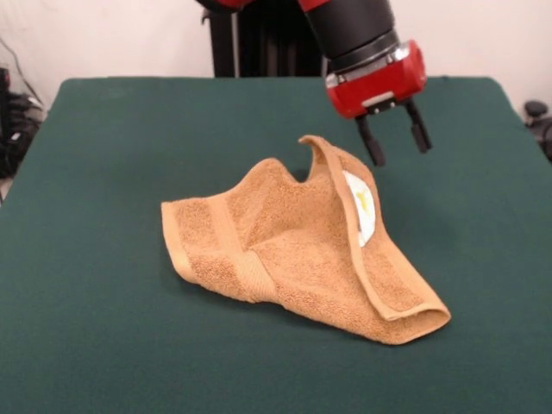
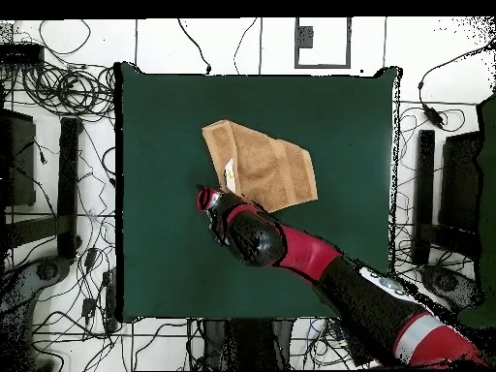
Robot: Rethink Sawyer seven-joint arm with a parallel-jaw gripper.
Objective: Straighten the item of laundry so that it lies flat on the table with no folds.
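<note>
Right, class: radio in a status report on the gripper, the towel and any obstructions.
Gripper open, empty, hovering beside towel's raised edge. Towel crumpled, folded over, white label showing. Green table otherwise unobstructed.

— What do we have standing in our way on the table (image 1: 103, 345)?

— Only the towel (image 1: 293, 246), lying near the middle, crumpled, with one folded edge standing up as a ridge along its label (image 1: 362, 211) side.

— And room around it?

— We see bare green cloth on every side of it, widest along the far edge in the front view.

— The gripper (image 1: 395, 138)?

— It hangs just beside that raised ridge, fingers apart, above bare cloth. In the overhead view the arm (image 2: 320, 262) crosses the table on the base side.
</note>
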